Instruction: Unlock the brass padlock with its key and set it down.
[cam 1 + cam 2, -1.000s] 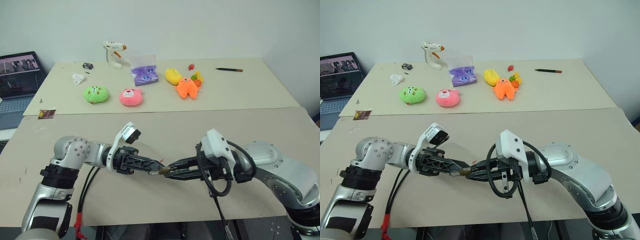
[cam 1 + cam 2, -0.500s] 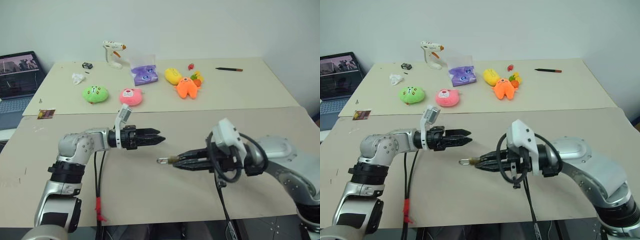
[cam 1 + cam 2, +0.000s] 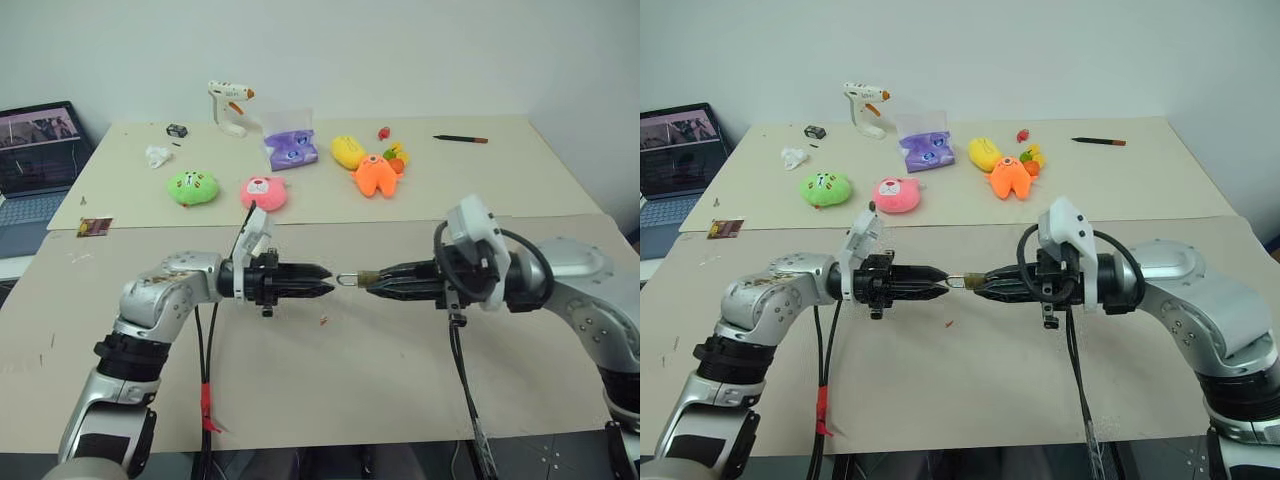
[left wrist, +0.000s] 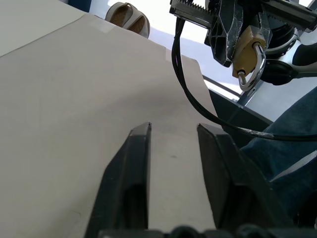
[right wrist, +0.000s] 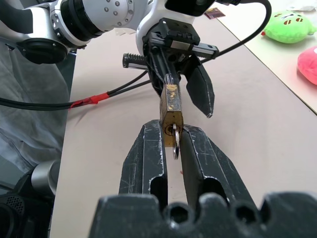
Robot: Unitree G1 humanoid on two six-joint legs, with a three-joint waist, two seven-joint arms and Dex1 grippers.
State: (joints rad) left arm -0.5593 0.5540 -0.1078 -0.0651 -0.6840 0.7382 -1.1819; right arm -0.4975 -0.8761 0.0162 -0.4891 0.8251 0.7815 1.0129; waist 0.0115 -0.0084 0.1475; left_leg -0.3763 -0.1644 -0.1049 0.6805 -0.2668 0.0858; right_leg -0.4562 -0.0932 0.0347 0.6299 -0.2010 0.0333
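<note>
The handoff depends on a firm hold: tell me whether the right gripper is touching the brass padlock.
Touching. The right wrist view shows the brass padlock pinched between the two fingers of the right gripper, each finger pressed against one side of its body.

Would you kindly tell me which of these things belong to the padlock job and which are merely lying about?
Job: padlock, key, right gripper holding the padlock, left gripper.
Lying about: glue gun, green plush, pink plush, orange plush, purple bag, pen, laptop.
</note>
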